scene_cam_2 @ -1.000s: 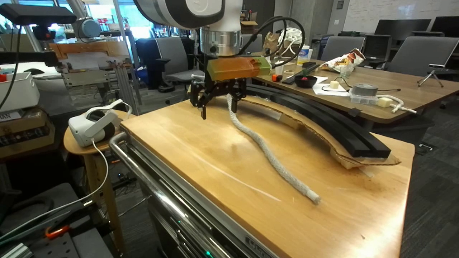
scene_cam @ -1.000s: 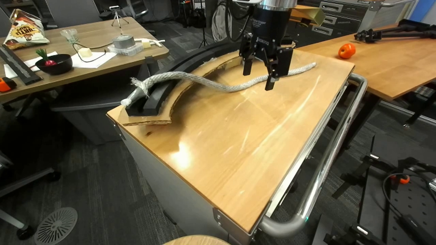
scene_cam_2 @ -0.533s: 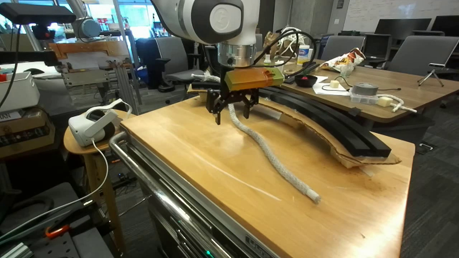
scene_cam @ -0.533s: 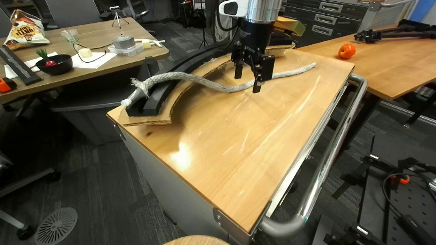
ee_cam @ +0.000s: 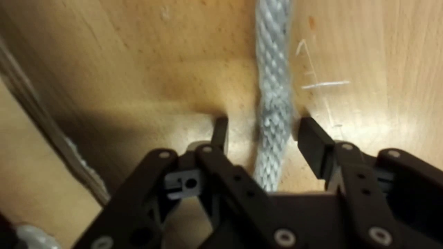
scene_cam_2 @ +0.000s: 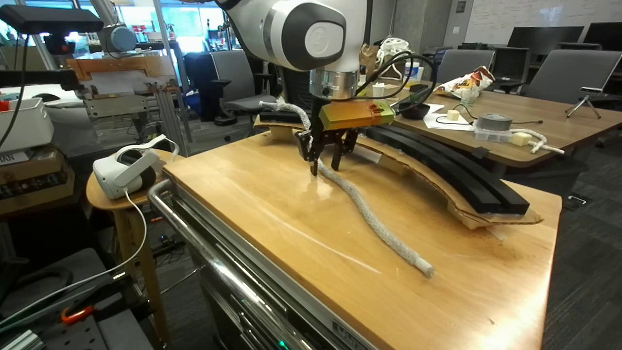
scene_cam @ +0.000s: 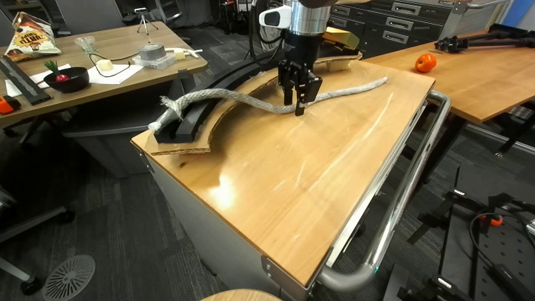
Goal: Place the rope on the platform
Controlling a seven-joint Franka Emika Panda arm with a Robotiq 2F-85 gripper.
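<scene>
The grey-white braided rope (scene_cam: 250, 100) bends across the wooden cart top in both exterior views. Its frayed end lies over one end of the black curved platform (scene_cam: 194, 121); the opposite end rests on bare wood, as the rope (scene_cam_2: 371, 221) shows. My gripper (scene_cam: 294, 108) points down at the rope's middle, low over the wood. In the wrist view the rope (ee_cam: 273, 69) runs between the two fingers of my gripper (ee_cam: 263, 124). A gap shows on its left, a narrower one on its right. The jaws are partly closed but still open, not gripping it.
Cardboard (scene_cam: 213, 125) lifts the platform (scene_cam_2: 452, 180) along the cart's side. A metal handle (scene_cam: 401, 196) edges the cart. A table with a chip bag (scene_cam: 31, 37) and a black bowl (scene_cam: 69, 80) stands behind. A headset (scene_cam_2: 126, 167) sits on a stool.
My gripper has come down around the rope's middle, shifting left in an exterior view and right in an exterior view from elsewhere. Its fingers have moved closer together. The rope looks unmoved.
</scene>
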